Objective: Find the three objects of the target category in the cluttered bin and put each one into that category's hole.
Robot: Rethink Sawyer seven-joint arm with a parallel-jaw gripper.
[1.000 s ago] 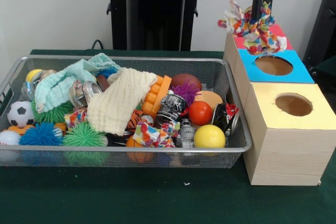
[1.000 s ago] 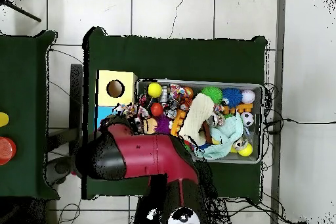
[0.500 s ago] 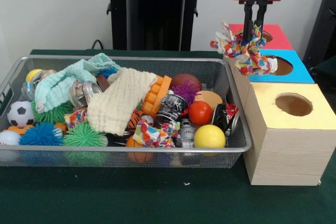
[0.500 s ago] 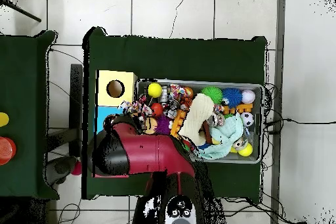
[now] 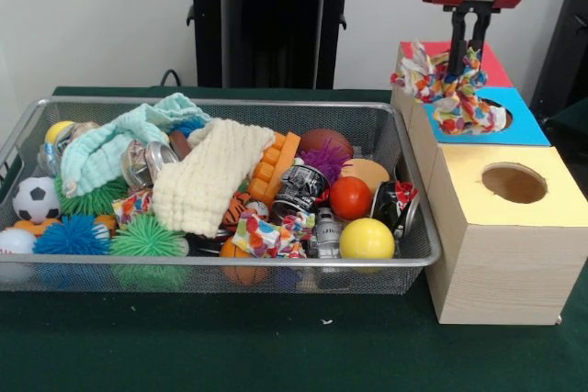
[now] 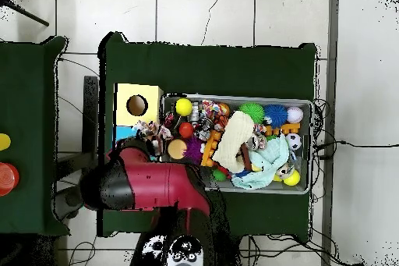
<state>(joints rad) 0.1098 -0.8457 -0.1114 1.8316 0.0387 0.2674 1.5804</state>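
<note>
gripper (image 5: 466, 50) seen descending from red wrist housing, fingers (image 5: 455, 39) pinched on multicoloured rope toy (image 5: 450, 89). toy suspended over blue-topped box (image 5: 528, 130), dangling knots overlapping the near edge of its round hole (image 5: 491, 116) and the box's left edge; contact with the box surface could not be confirmed. red-topped box (image 5: 491, 66) noted behind, yellow-topped wooden box (image 5: 510, 227) in front, its hole unobstructed. all three boxes standing just beside the right end of wire mesh bin (image 5: 230, 268) on green table (image 5: 276, 346). bin contents observed: cream knitted cloth (image 5: 207, 181), mint towel (image 5: 110, 144), yellow ball (image 5: 367, 239), red ball (image 5: 350, 197), soccer ball (image 5: 35, 199), green spiky ball (image 5: 145, 238), blue spiky ball (image 5: 69, 236), crushed cans, a second patterned rope toy (image 5: 262, 234). overhead: arm (image 6: 156, 185) covering the red and blue boxes, rope toy (image 6: 152, 132) visible at its tip.
</note>
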